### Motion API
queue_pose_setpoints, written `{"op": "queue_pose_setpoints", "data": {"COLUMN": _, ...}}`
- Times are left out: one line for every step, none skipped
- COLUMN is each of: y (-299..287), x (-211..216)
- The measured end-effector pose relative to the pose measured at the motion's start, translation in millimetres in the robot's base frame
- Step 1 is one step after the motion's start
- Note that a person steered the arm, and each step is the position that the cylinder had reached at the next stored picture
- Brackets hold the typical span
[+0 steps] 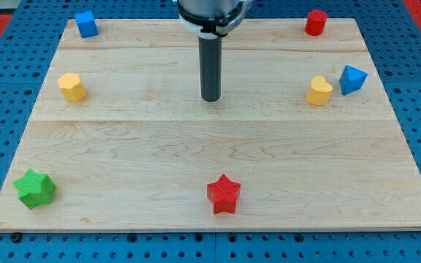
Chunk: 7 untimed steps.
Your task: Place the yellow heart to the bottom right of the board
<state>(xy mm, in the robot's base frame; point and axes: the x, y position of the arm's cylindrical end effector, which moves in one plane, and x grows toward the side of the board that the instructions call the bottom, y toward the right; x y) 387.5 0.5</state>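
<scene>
The yellow heart (319,90) lies near the view's right edge of the wooden board (210,168), in the upper half. A blue triangular block (352,79) sits just to its right, close to it. My tip (210,98) rests on the board near the middle top, well to the left of the yellow heart and touching no block.
A red cylinder (316,23) is at the top right. A blue block (86,24) is at the top left. A yellow hexagonal block (71,87) is at the left. A green star (34,188) is at the bottom left. A red star (224,194) is at the bottom middle.
</scene>
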Motion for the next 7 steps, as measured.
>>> {"op": "queue_pose_setpoints", "data": {"y": 23, "x": -25}}
{"op": "queue_pose_setpoints", "data": {"y": 55, "x": -41}}
{"op": "queue_pose_setpoints", "data": {"y": 80, "x": -42}}
{"op": "queue_pose_setpoints", "data": {"y": 114, "x": -42}}
{"op": "queue_pose_setpoints", "data": {"y": 139, "x": -42}}
{"op": "queue_pose_setpoints", "data": {"y": 150, "x": -38}}
{"op": "queue_pose_setpoints", "data": {"y": 171, "x": -21}}
